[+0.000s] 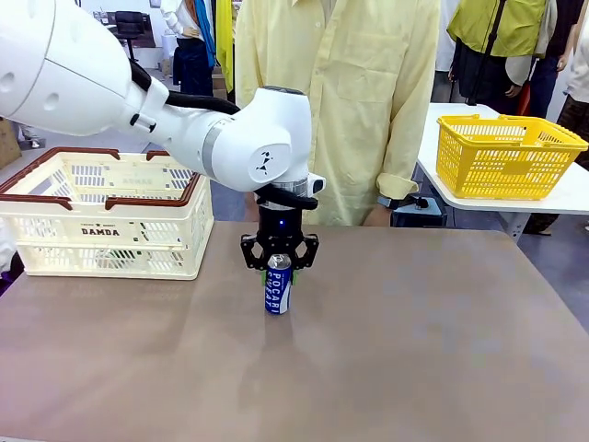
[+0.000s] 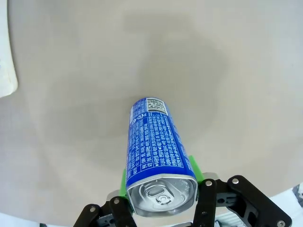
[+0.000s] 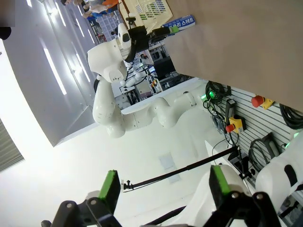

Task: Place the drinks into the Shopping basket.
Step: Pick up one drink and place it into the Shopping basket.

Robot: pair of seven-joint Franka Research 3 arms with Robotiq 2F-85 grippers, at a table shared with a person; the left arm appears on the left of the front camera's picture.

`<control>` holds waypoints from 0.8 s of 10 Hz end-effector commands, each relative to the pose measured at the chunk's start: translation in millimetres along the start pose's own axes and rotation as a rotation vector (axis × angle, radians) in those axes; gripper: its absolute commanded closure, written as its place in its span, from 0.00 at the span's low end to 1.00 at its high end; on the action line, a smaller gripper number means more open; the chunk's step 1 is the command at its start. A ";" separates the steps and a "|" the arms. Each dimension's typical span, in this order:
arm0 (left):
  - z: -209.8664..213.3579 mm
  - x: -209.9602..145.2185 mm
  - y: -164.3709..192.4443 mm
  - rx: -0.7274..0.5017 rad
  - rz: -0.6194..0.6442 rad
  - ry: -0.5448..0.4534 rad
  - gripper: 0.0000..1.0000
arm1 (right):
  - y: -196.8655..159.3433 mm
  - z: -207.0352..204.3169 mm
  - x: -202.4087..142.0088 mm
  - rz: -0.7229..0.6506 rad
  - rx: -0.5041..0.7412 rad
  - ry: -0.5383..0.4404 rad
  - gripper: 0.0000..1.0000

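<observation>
Blue-and-white, the POCARI can [image 1: 278, 284] stands upright on the tabletop [image 1: 414, 341], near the Shopping basket [image 1: 101, 214] and to its right. My left tool [image 1: 279, 261] reaches down over the can's silver top, green pads [image 2: 194, 167] pressed against both sides, clamped on it. Bare tabletop lies open all around the can, right to the basket's wall. My right tool [image 3: 165, 188] stands with fingers apart, holding nothing.

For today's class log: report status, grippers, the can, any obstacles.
Left gripper shut on Pocari can, upright on table. Right gripper open, holding nothing. Shopping basket on robot's left, path looks clear.
</observation>
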State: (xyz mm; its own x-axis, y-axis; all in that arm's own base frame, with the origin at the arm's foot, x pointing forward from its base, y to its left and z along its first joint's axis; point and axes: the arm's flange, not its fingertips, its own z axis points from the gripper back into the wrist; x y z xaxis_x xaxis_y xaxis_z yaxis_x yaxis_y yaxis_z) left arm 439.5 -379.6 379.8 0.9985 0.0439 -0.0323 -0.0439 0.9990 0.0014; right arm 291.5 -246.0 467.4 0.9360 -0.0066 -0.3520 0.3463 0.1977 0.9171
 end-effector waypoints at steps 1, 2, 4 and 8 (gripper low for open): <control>23.8 -17.0 17.6 0.019 0.015 -0.057 1.00 | 1.2 1.5 -1.8 -0.001 -0.008 0.001 0.00; 55.9 -28.5 32.3 -0.012 -0.014 -0.077 1.00 | 1.2 1.5 -1.8 -0.001 -0.008 0.001 0.00; 152.5 -58.1 81.7 -0.039 -0.063 -0.158 1.00 | 1.2 1.5 -1.8 -0.001 -0.008 0.001 0.00; 266.8 -52.4 202.2 -0.003 -0.040 -0.442 1.00 | 1.2 1.5 -1.8 -0.001 -0.008 0.001 0.00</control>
State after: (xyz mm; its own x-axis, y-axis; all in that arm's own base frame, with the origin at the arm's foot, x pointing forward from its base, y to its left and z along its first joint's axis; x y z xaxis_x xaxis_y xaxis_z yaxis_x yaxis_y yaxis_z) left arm 367.2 -198.1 658.3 0.9403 0.0371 0.3382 -0.0502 0.9983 0.0300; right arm 291.6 -246.4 466.6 0.9353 -0.0070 -0.3538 0.3481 0.1968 0.9165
